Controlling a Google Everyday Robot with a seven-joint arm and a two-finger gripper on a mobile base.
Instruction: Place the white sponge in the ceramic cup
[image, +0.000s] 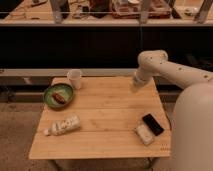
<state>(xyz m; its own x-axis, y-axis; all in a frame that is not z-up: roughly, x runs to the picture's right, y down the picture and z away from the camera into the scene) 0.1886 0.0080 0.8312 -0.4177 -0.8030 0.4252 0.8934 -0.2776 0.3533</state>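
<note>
- The wooden bench (107, 107) fills the middle of the view and carries every loose object.
- The robot's white body (192, 130) stands at the bench's right edge, and its arm (170, 67) reaches left over the far right part of the top.
- The green bowl (50, 98) sits near the far left corner with a reddish-brown item inside.
- A white patterned bottle (62, 125) lies on its side near the front left.
- The ceramic cup (74, 79) stands upright just beside the bowl, toward the back edge.
- The gripper (135, 85) hangs at the arm's end above the far right of the bench, well apart from the sponge; whether it is released or clenched cannot be told.
- A black phone (152, 124) lies flat near the front right corner.
- The white sponge (144, 134) lies on the bench right against the phone's near-left side, far from the cup.
</note>
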